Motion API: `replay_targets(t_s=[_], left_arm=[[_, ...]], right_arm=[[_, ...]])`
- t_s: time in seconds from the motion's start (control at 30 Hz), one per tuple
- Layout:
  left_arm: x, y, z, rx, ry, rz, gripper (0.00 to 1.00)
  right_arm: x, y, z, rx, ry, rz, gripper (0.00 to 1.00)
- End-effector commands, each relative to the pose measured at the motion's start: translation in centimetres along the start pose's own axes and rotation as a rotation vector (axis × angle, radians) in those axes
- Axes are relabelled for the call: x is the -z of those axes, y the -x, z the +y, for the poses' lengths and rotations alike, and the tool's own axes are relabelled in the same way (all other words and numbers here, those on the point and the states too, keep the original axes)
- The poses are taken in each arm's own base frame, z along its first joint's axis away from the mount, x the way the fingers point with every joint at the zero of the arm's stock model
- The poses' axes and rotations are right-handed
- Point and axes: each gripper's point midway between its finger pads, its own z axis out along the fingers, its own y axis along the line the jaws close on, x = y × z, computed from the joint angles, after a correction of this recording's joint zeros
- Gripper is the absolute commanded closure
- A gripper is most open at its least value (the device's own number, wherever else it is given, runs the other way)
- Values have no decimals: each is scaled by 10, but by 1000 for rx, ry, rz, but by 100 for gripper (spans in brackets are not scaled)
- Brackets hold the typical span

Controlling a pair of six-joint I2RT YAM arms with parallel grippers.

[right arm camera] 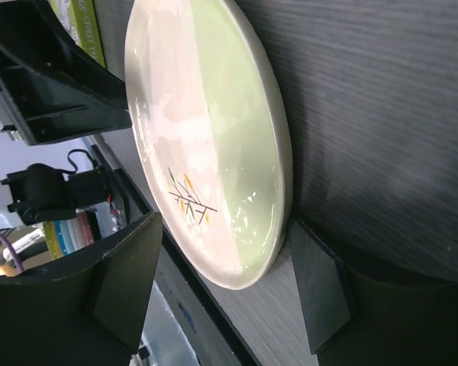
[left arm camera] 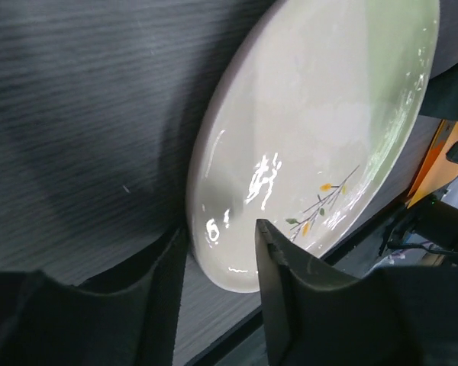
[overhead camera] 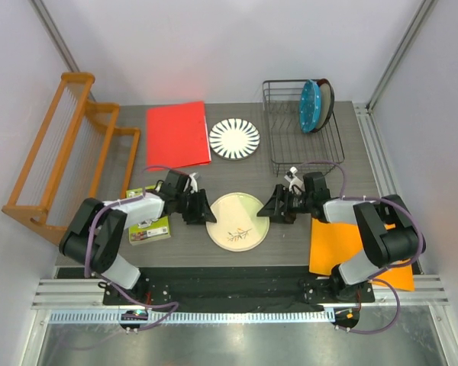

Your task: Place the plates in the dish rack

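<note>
The round cream plate with a twig picture [overhead camera: 237, 221] lies flat on the dark tabletop [overhead camera: 187, 250]. The left hand [overhead camera: 208, 208] and the right hand [overhead camera: 266, 207] are both open around its side edges.

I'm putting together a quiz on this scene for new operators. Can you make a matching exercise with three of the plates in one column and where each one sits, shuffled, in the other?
Things
1. cream twig plate
2. black-petal plate
3. blue dotted plate

Places
A. standing on edge in the dish rack
B. lying flat between the left tool and the right tool
C. lying flat beside the red sheet

Pairs: 1-B, 2-C, 3-A
</note>
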Motion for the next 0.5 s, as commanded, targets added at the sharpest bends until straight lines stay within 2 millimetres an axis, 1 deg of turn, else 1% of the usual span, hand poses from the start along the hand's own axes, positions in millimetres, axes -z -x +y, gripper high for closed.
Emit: replay_targets(t_s=[0.0,0.03,0.07,0.13,0.17,0.3,0.33,0.4,0.43,0.47], left_arm=[[-22,-3,-2,14,-47,67,62],[-24,-5,-2,29,-55,89,64],[-25,-5,-1,34,-58,92,73],[-27,-8,0,35,-63,107,84],[-28,-9,3,41,-58,112,92],[-27,-12,7,44,-48,114,97],[-27,-11,8,45,-45,113,98],[-26,-11,9,49,-40,111,98],[-25,-8,8,51,-41,106,97],[-25,-8,9,52,-34,109,92]], right_arm=[[-14,-29,-37,-60,-86,93,26],[-14,-30,-39,-63,-87,95,26],[-15,-30,-39,-64,-83,97,26],[-17,-37,-38,-77,-61,127,26],[-17,-38,-37,-81,-50,138,26],[-19,-36,-37,-70,-48,140,30],[-18,-34,-36,-62,-50,132,34],[-16,-32,-35,-54,-56,128,39],[-15,-30,-32,-40,-55,119,44],[-14,-29,-31,-41,-61,121,47]])
